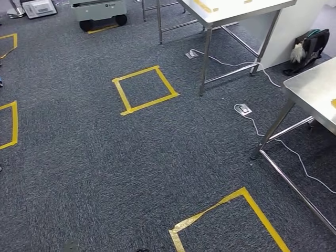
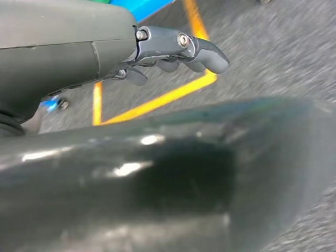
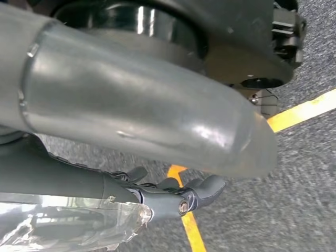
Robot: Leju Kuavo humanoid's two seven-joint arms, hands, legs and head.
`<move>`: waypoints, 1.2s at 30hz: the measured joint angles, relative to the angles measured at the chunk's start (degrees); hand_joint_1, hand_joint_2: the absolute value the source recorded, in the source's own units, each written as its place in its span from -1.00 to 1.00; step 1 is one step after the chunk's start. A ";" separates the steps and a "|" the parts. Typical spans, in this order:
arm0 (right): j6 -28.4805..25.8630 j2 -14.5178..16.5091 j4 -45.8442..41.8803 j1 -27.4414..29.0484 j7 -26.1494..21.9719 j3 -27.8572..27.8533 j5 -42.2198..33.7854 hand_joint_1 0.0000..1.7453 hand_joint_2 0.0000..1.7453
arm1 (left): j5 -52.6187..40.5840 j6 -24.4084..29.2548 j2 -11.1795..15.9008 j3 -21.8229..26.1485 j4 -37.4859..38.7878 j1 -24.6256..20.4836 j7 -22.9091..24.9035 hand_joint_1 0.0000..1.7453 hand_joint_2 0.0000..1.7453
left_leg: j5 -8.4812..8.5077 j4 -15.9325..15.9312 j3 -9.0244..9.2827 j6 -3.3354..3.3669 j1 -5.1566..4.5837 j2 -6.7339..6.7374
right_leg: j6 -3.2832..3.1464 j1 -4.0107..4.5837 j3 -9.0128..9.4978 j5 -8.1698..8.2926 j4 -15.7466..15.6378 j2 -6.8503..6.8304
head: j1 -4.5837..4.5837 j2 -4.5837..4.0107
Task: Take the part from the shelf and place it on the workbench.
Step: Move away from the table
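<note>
In the head view the floor is dark grey speckled carpet with a short, nubbly pile. Four squares of flat yellow tape are marked on it: a whole one in the middle, a near one cut by the bottom edge, and two partial ones at the left. Two desks of brushed stainless steel on thin square legs stand at the right, one far and one nearer. Two small metal floor sockets lie by their legs, each with a thin white cable. A black bag with a pale fluffy tuft rests on the floor between the desks. A pale grey wheeled cart stands far off; its small mark is too small to read. In the left wrist view the left hand, of smooth dark grey plastic with bright screw heads, hangs released and holds nothing, fingers gently bent over yellow tape. In the right wrist view the right hand has its rounded fingers loosely bent above an orange-yellow tape line. Crinkled clear plastic wrapping lies against its underside. Whether this wraps the part, and whether the hand grasps it, I cannot tell.
</note>
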 joint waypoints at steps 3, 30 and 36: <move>-0.14 0.22 0.00 -0.21 -0.08 0.02 0.01 -1.00 -1.00 | -0.08 -0.20 -0.94 -0.01 0.05 -0.21 0.35 -1.00 -1.00 | 4.03 -10.91 6.19 0.53 -0.33 3.54 | 0.72 0.47 0.26 -0.57 0.15 -1.99 | -0.08 0.01; 4.21 -0.66 0.00 -0.42 -1.81 0.28 0.96 -1.00 -1.00 | -16.22 4.28 9.90 8.36 -5.90 0.55 -19.45 -1.00 -1.00 | -0.89 1.76 -0.89 -0.09 -0.03 -0.39 | -0.45 0.36 -0.12 -0.23 0.26 0.60 | -0.11 0.01; 4.49 -0.78 0.00 -0.55 -2.04 0.28 0.96 -1.00 -1.00 | -17.00 -2.91 11.24 16.45 -13.23 0.06 -22.11 -1.00 -1.00 | 4.10 -13.00 7.01 1.12 -0.66 3.66 | 0.73 1.19 0.44 -1.42 0.29 -3.56 | -0.07 0.00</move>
